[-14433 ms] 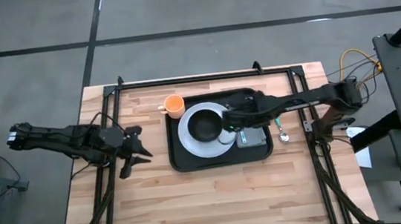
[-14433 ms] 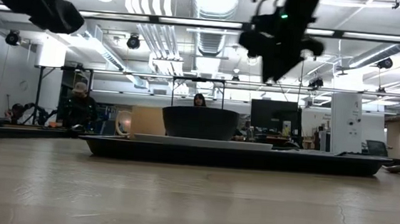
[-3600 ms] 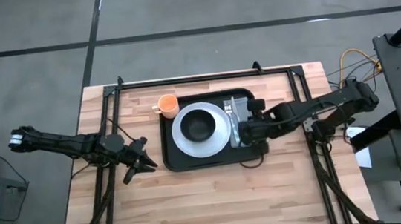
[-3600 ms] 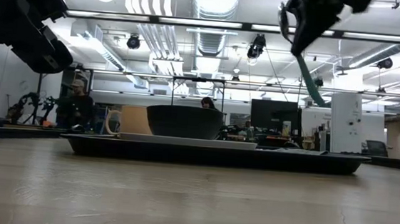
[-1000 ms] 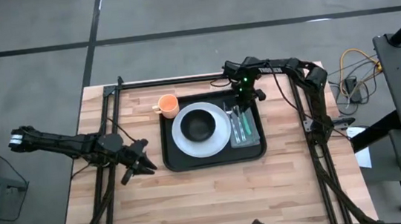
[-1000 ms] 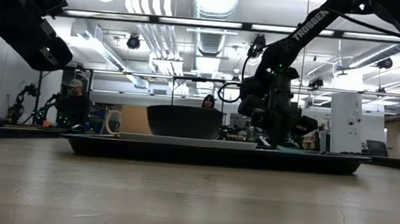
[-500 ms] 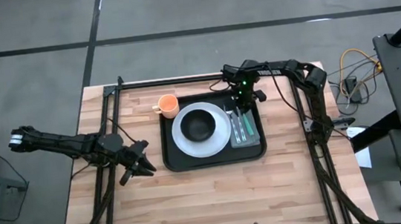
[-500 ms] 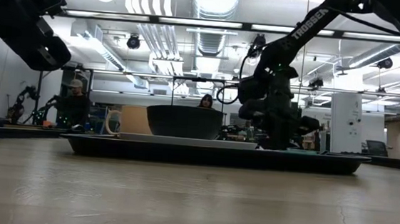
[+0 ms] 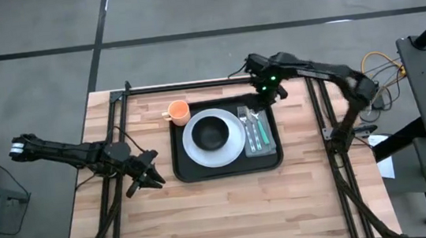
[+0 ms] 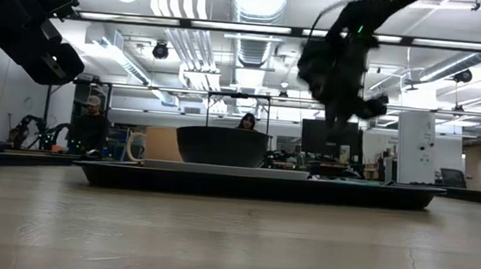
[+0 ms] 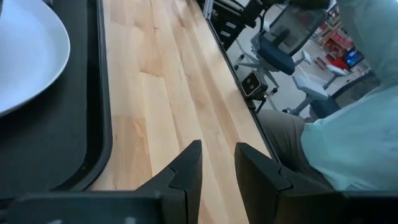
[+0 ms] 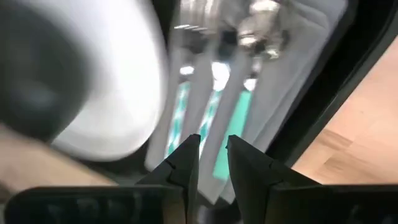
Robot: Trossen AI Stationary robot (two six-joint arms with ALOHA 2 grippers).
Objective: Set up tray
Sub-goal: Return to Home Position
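The black tray [image 9: 230, 172] lies mid-table. On it sits a white plate [image 9: 193, 141] carrying a black bowl [image 9: 214, 133]. Right of the plate a grey napkin [image 9: 270, 135] holds teal-handled cutlery [image 9: 255, 130]. An orange cup [image 9: 180, 111] stands on the tray's far left corner. My right gripper [image 9: 272, 90] hangs open above the tray's far right corner, over the cutlery [image 12: 208, 112], with nothing between its fingers. My left gripper [image 9: 152, 177] waits open over the table left of the tray.
Black frame rails [image 9: 217, 81] run along the table's far edge and down both sides. Bare wood [image 9: 231, 212] stretches between the tray and the near edge. A seated person [image 11: 348, 137] shows beyond the table's edge in the left wrist view.
My right gripper has risen from the napkin on the tray, going up and a little toward the table's far right corner. The cutlery stays lying on the napkin.
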